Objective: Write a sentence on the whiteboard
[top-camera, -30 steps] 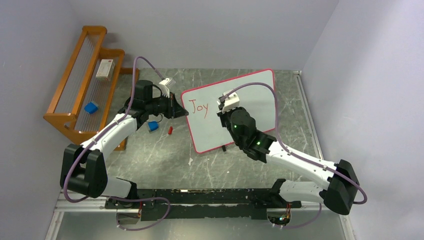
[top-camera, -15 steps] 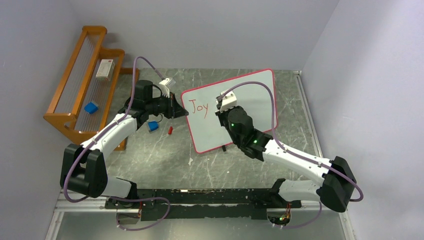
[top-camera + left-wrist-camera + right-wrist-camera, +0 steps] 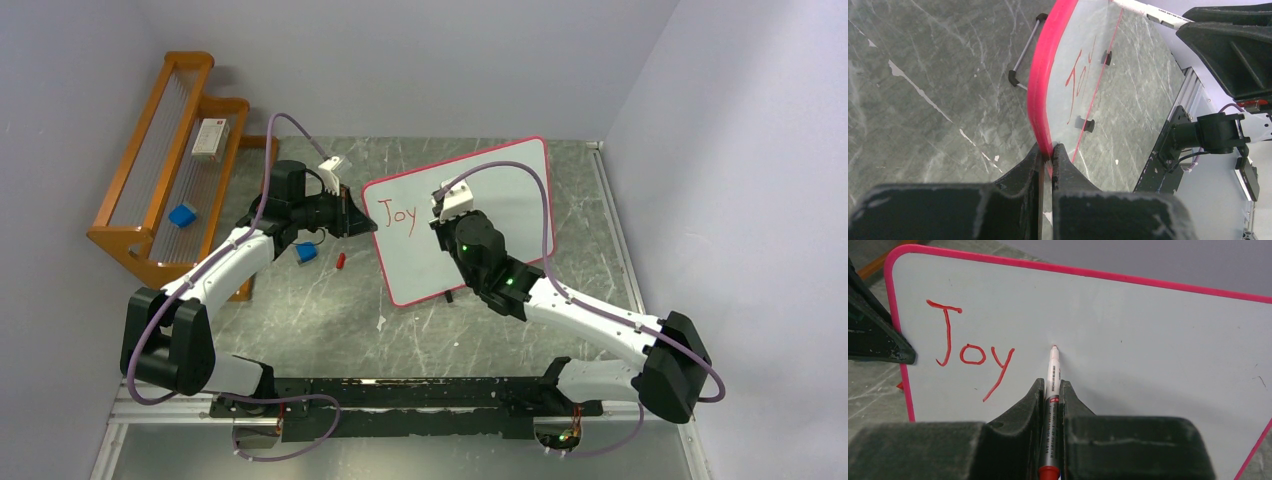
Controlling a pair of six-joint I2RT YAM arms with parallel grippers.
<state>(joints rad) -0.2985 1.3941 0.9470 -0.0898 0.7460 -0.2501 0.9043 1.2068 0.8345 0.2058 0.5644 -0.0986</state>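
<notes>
The whiteboard (image 3: 470,215) with its red-pink border stands tilted on the table, and "Joy" is written on it in red (image 3: 970,352). My left gripper (image 3: 358,218) is shut on the board's left edge (image 3: 1040,100), pinching the pink rim between its fingers (image 3: 1048,152). A red-tipped marker (image 3: 1052,375) is clamped in my shut right gripper (image 3: 1052,385). Its tip (image 3: 1054,346) rests at or just off the board's white face, right of the "y". From above, the right gripper (image 3: 447,215) sits over the board's middle.
A wooden rack (image 3: 170,190) at the back left holds a white box (image 3: 209,137) and a blue block (image 3: 181,215). A blue object (image 3: 306,253) and a small red cap (image 3: 341,261) lie on the table left of the board. Walls close in on both sides.
The right arm has shifted slightly left along the board, carrying the marker. The left arm and the board have stayed put.
</notes>
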